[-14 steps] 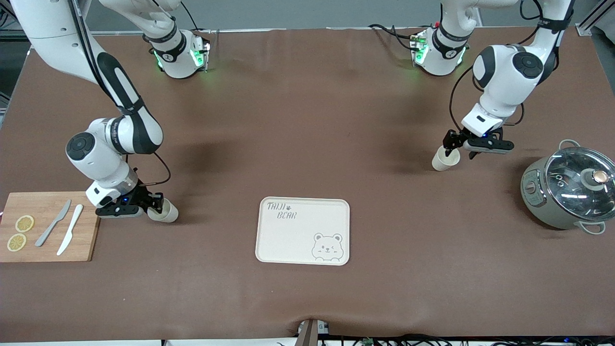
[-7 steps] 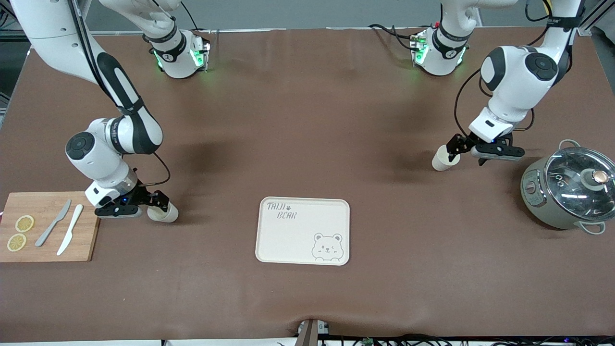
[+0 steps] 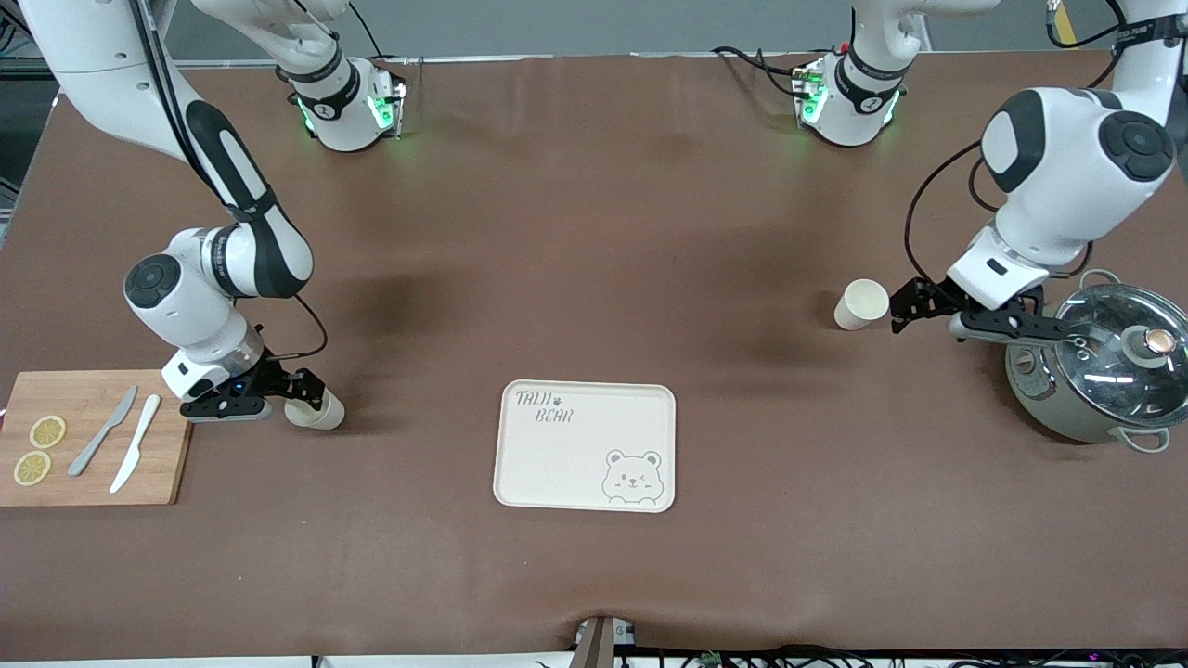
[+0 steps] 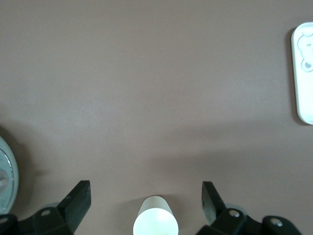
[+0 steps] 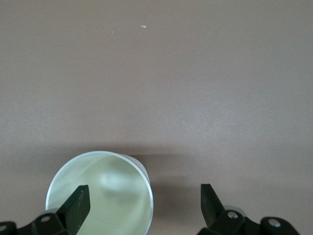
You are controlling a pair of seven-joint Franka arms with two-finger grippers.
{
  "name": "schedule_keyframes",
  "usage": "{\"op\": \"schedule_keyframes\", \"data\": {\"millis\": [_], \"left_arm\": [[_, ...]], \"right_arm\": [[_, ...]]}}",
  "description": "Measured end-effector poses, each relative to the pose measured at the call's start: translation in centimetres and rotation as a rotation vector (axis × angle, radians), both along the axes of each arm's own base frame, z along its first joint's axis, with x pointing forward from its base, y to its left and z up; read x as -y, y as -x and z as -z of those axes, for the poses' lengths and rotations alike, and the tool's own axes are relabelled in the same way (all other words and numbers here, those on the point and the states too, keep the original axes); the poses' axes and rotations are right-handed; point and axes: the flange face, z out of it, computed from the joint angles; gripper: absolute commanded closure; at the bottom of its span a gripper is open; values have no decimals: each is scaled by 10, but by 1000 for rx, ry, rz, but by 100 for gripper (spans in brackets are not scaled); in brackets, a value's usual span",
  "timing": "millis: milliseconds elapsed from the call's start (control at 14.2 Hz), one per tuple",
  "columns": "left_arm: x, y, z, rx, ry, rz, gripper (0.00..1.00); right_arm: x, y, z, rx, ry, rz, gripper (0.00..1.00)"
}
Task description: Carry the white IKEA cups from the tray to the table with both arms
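Two white cups stand upright on the brown table. One cup (image 3: 860, 304) (image 4: 155, 223) is toward the left arm's end. My left gripper (image 3: 914, 309) (image 4: 146, 196) is open beside it, between the cup and the pot, touching neither. The other cup (image 3: 316, 414) (image 5: 98, 196) is toward the right arm's end, beside the cutting board. My right gripper (image 3: 299, 397) (image 5: 144, 200) hangs open just over it. One finger (image 5: 77, 203) is over the cup's mouth and the other (image 5: 210, 201) is outside the wall, with no grip on it.
A cream bear-printed tray (image 3: 557, 464) (image 4: 302, 98) lies mid-table, nearer to the front camera than both cups. A grey-green pot with a glass lid (image 3: 1100, 371) stands close by the left gripper. A wooden board (image 3: 88, 464) holds two knives and lemon slices.
Both grippers opened and let go of their cups. The left gripper drew back from its cup toward the pot. The right gripper barely moved, staying over its cup.
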Motion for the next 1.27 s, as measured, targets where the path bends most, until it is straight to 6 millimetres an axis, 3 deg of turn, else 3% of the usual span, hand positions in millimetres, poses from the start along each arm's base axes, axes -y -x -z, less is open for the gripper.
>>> {"op": "schedule_keyframes", "data": {"millis": [211,493,915,1267], "left_arm": [[-2,-20,-35,-13,4,-18,0],[0,-27,-89,-45,7,-42,0],[2,-17,-158,-111,0,-36,0],[-1,9,-211,-95,6,-37,0]], "right_arm": [[0,-3,-12,-30,0,-2,0],[1,-14,-62,-106,1,-6,0],[2,-34,-161,-226,0,-15,0],[3,-43,-252,-285,-1,-20,0]]}}
